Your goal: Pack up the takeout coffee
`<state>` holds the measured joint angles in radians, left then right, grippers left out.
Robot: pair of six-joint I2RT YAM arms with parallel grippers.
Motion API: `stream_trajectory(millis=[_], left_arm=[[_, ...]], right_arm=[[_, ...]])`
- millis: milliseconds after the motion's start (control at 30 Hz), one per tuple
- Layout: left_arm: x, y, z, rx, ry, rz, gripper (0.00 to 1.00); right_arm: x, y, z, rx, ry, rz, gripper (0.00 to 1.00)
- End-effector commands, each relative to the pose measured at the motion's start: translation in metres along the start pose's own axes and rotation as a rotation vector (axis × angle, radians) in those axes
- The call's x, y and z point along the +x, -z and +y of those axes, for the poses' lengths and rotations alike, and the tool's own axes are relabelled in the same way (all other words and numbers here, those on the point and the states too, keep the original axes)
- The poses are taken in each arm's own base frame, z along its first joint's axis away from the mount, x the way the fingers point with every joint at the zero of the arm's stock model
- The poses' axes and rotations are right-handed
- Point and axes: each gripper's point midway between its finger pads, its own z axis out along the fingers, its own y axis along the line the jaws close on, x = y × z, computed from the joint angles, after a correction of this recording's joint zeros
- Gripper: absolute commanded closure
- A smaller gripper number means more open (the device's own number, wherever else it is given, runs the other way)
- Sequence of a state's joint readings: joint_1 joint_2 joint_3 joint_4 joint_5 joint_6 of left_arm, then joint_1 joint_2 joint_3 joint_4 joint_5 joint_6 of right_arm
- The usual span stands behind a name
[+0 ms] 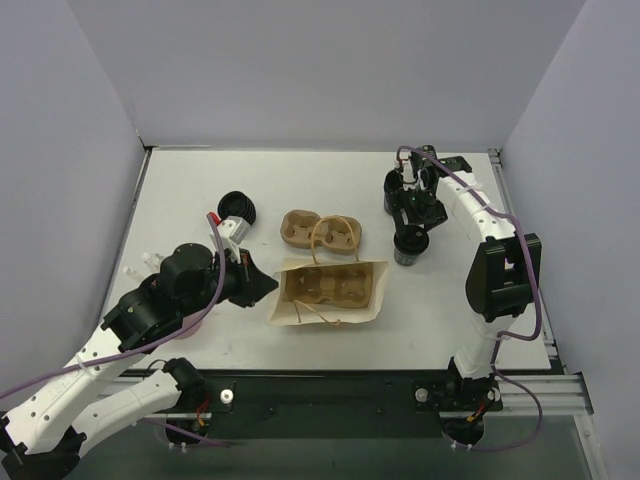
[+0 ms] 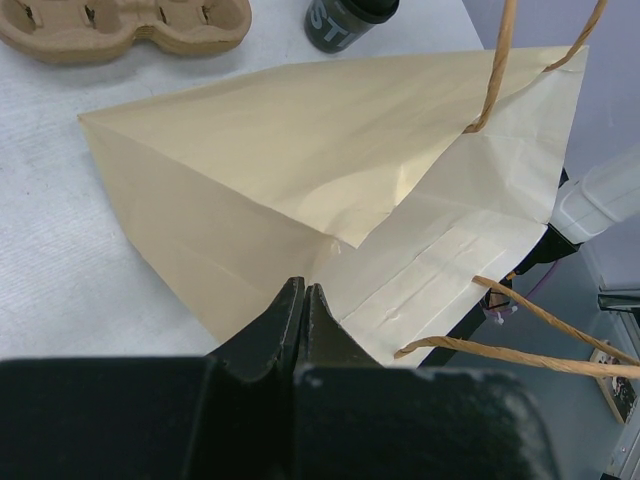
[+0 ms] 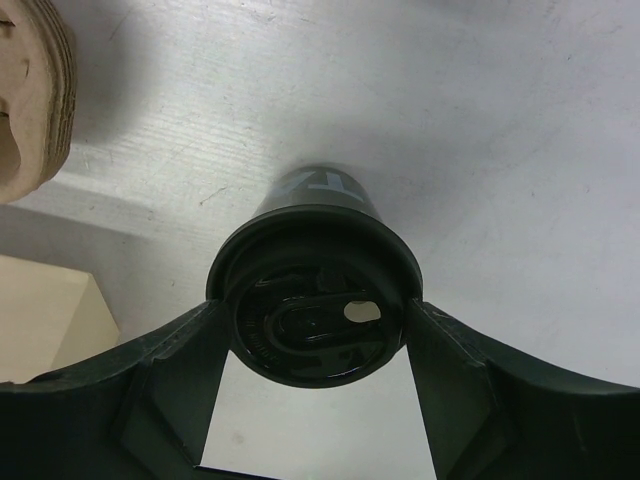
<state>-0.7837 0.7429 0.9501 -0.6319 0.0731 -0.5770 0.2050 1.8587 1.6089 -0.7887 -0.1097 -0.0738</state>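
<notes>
Grasp on the takeout coffee (image 1: 407, 248), paper bag (image 2: 300, 160) held ready.
The right gripper (image 3: 312, 308) clasps the lid rim with its jaws wide; the cup stands on the worktop (image 1: 200, 190), right of the bag. The left gripper (image 2: 303, 300) pinches the bag's left edge, fully closed. The next move probably calls for a straight lift, then lowering into the pulp carrier (image 1: 322, 285) inside.

A paper bag (image 1: 372, 300) sits mid-table (image 1: 180, 190), toward the near edge, with a cup carrier (image 1: 325, 283) inside it. Another carrier lies just behind the bag. The coffee cup (image 1: 407, 250) stands to its right. A pile of cups or lids (image 1: 237, 207) lies behind and left.
</notes>
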Motion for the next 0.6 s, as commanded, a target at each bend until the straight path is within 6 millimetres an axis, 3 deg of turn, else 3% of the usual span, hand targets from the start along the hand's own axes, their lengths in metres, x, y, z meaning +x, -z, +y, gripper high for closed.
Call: stream_trajectory(millis=[0,300,567], left_arm=[[-0.009,0.002,-0.006,0.013,0.003,-0.021,1.00],[-0.009,0.002,-0.005,0.003,-0.001,-0.012,1.00],[-0.009,0.002,-0.005,0.003,0.000,-0.014,1.00]], right_arm=[[0.012,-0.002,-0.008,0.048,0.020,0.045,0.31],[-0.003,0.021,-0.007,0.056,0.000,-0.033,0.26],[0.000,0.023,-0.004,0.066,0.013,-0.033,0.23]])
